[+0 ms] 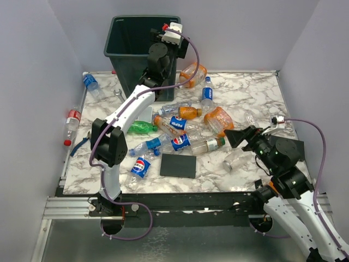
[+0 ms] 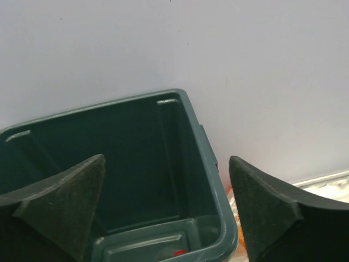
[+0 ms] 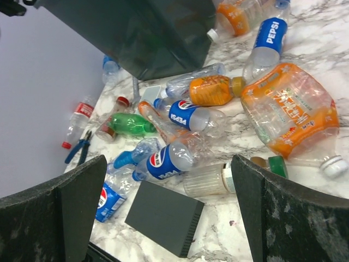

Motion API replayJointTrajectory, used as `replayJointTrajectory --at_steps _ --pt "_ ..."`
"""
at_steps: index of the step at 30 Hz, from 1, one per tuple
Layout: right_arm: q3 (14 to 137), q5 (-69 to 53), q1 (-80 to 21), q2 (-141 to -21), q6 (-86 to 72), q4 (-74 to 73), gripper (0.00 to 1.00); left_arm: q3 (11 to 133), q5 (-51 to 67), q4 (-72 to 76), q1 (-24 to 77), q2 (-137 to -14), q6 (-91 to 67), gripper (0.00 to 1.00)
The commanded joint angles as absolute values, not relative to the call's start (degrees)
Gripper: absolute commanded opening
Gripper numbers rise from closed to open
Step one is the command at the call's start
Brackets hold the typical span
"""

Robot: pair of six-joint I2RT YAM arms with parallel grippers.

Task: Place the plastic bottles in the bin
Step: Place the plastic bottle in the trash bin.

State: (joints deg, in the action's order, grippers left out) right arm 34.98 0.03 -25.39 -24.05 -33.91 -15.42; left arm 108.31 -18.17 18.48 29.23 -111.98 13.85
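Plastic bottles (image 1: 180, 142): clear, some crushed, blue or orange labels, strewn across desk (image 1: 256, 98) middle. Dark green bin (image 1: 126, 65) at far edge. Left gripper (image 2: 166, 159) spread, empty, over bin mouth. Right gripper (image 3: 169, 158) spread; bare marble along right edge.

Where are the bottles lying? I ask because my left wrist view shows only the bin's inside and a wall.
Observer: Most bottles lie heaped in the middle of the table, just in front of the bin.
Operator: Any strays?
Observer: Yes, a red-label bottle lies at the table's left edge, apart from the heap.
Operator: And the other arm?
Observer: The right gripper hovers open over the table's right side, holding nothing.
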Motion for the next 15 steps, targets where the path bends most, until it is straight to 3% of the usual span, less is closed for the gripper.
replayJointTrajectory --at_steps 1,8,15 --pt "38.19 4.21 -25.40 -25.44 -31.31 -17.38 1.00 111.95 -16.53 16.21 28.83 -109.20 12.09 0.99" --pt "39.09 10.70 -25.40 -27.14 -30.22 -18.78 1.00 109.36 -16.01 15.07 32.14 -100.19 9.85 0.99" --pt "38.94 24.45 -25.40 -29.27 -30.83 -22.74 1.00 89.95 -14.01 9.53 44.64 -85.82 10.93 0.99"
